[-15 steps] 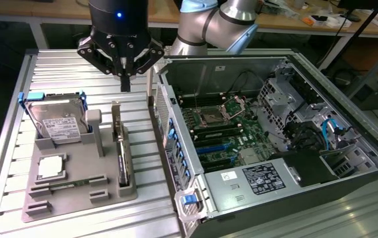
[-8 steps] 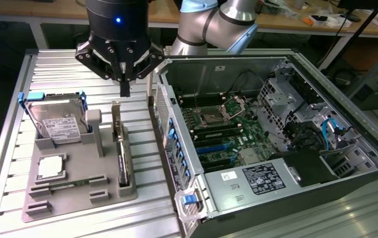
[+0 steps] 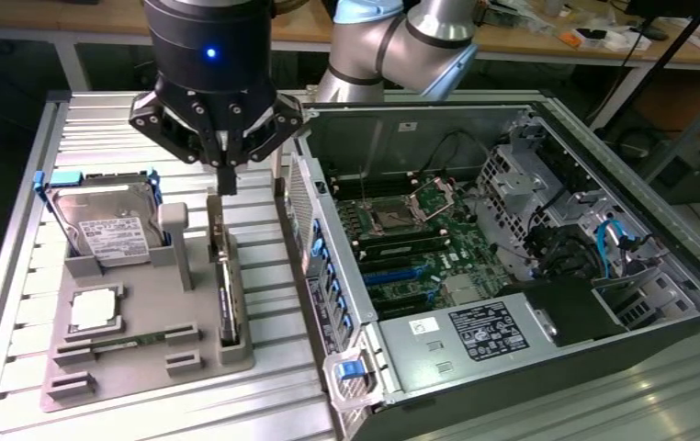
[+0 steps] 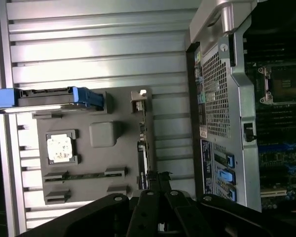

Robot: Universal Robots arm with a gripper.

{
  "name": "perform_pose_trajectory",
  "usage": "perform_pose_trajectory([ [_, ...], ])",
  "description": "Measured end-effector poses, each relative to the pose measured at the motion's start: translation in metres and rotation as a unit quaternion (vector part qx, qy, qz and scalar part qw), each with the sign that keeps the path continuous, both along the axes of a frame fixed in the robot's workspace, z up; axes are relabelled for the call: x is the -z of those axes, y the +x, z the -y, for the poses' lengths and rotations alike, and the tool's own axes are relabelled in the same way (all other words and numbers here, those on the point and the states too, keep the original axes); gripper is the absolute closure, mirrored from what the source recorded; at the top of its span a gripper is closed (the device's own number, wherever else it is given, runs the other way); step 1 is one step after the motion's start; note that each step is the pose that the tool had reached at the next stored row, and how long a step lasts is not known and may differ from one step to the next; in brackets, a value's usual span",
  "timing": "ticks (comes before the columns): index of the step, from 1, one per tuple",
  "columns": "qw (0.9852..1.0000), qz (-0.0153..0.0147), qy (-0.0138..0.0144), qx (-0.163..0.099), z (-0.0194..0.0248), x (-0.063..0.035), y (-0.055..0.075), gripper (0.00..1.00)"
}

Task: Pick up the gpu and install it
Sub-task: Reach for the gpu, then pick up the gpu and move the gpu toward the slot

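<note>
The fingers (image 3: 224,179) are clenched together on nothing, just above the one gpu (image 3: 226,285). The gpu stands on edge in one grey tray (image 3: 141,363) with one hard drive (image 3: 105,225) and one processor (image 3: 94,310). One open computer case (image 3: 497,276) sits beside the tray on the counter (image 3: 105,119).

In the exterior view, an open computer case (image 3: 448,124) is laid on a ribbed metal table (image 3: 93,119), its motherboard (image 3: 418,243) exposed. At nine o'clock from it a grey holder (image 3: 141,360) is set. On the holder a hard drive (image 3: 107,230) is stood at eleven o'clock, a processor chip (image 3: 94,310) at nine and a RAM stick (image 3: 118,345) at seven.
</note>
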State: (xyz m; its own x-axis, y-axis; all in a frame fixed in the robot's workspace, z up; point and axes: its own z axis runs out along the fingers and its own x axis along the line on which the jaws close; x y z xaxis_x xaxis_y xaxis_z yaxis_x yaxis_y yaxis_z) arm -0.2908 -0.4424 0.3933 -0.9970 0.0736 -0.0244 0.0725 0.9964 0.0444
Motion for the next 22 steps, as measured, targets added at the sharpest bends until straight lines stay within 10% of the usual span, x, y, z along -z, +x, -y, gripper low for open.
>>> perform_pose_trajectory([
  [13,1.0000,0.0000,0.0000,0.000,0.0212,0.0000,-0.009,0.89],
  [22,1.0000,0.0000,0.0000,0.000,0.0218,0.0000,-0.010,0.89],
])
